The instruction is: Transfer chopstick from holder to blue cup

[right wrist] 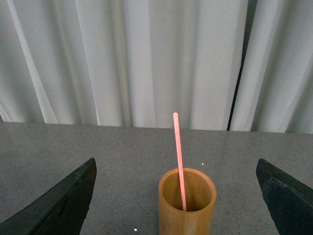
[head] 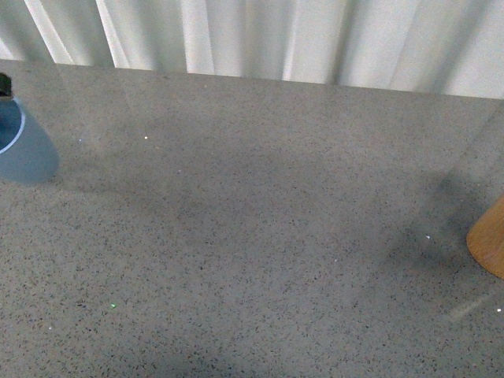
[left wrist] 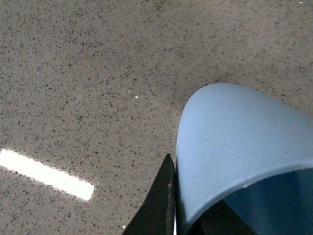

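Observation:
The light-blue cup (head: 24, 150) stands at the table's far left edge in the front view. My left gripper (left wrist: 185, 215) is shut on the blue cup (left wrist: 230, 142), with one dark finger (left wrist: 159, 205) outside the wall and the other inside the rim. At the far right stands the orange-brown holder (head: 490, 240), only partly in view. In the right wrist view the holder (right wrist: 187, 215) is upright with one thin pink chopstick (right wrist: 178, 152) rising from it. My right gripper (right wrist: 176, 166) is open, its fingers (right wrist: 58, 205) wide apart on either side of the holder and touching nothing.
The speckled grey tabletop (head: 252, 236) stretches between cup and holder. White curtains (head: 260, 35) hang along the table's far edge. A bright light reflection (left wrist: 46, 174) lies on the surface near the cup.

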`<action>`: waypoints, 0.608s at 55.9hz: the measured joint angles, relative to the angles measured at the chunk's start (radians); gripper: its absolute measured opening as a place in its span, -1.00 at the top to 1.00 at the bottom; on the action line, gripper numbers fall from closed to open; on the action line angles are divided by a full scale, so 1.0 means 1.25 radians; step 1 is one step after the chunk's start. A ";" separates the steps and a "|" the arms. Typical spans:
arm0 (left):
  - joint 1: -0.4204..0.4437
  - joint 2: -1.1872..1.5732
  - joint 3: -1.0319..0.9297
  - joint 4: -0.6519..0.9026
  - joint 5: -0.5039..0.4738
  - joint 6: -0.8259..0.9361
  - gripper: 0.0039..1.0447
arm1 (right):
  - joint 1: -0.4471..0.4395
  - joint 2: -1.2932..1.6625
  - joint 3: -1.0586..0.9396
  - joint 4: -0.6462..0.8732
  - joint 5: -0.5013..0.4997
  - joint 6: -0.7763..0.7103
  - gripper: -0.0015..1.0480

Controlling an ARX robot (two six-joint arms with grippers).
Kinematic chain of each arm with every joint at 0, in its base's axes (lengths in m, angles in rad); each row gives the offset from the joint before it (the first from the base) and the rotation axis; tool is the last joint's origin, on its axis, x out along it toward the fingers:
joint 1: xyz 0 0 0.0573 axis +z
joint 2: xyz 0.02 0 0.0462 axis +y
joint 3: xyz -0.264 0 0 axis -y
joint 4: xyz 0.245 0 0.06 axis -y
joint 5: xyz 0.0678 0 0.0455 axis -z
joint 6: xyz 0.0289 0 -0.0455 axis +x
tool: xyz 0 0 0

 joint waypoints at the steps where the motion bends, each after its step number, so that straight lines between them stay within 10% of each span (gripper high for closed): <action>1: -0.013 -0.008 0.000 -0.008 -0.002 -0.003 0.94 | 0.000 0.000 0.000 0.000 0.000 0.000 -0.81; 34: -0.526 0.158 0.237 -0.226 0.026 -0.204 0.94 | 0.000 0.000 0.000 0.000 0.000 0.000 -0.81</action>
